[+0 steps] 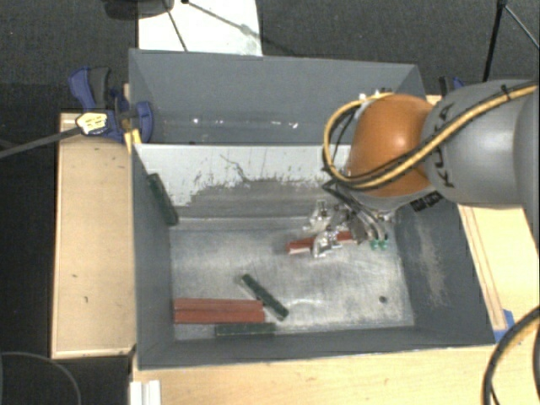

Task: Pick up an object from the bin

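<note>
My gripper [324, 236] hangs under the orange wrist cover, right of the bin's middle and near the back of the floor. A small red-brown stick [300, 246] lies crosswise between its metal fingers, one end poking out to the left. The fingers are shut on it. A dark green stick [263, 298] lies slanted on the floor in front of and to the left of the gripper.
A long red-brown block [219, 311] lies along the front wall at the left, with a dark green stick [245, 330] just in front of it. Another dark green stick [160, 198] leans on the left wall. The arm covers the bin's back right.
</note>
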`<state>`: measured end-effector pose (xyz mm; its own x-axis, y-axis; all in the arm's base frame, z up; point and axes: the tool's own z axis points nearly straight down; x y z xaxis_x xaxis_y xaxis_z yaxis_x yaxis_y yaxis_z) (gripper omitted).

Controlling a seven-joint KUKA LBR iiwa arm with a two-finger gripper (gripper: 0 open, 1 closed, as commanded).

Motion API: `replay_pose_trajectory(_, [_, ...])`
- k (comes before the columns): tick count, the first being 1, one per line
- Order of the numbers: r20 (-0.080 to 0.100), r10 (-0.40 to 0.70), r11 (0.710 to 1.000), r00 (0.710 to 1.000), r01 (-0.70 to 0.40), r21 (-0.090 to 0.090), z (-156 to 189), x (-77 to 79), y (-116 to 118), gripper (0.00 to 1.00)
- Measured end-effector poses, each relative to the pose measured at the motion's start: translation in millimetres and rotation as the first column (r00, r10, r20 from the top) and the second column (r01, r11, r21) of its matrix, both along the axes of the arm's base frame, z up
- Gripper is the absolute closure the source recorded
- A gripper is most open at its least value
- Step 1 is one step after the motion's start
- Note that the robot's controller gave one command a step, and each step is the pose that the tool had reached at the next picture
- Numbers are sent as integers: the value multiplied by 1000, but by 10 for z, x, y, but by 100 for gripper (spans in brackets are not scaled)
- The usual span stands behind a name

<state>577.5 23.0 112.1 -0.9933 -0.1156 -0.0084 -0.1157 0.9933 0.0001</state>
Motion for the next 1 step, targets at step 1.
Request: replay_pose_trajectory(1, [-1,-5,1000,1000,5,0,1463,-4,83,100])
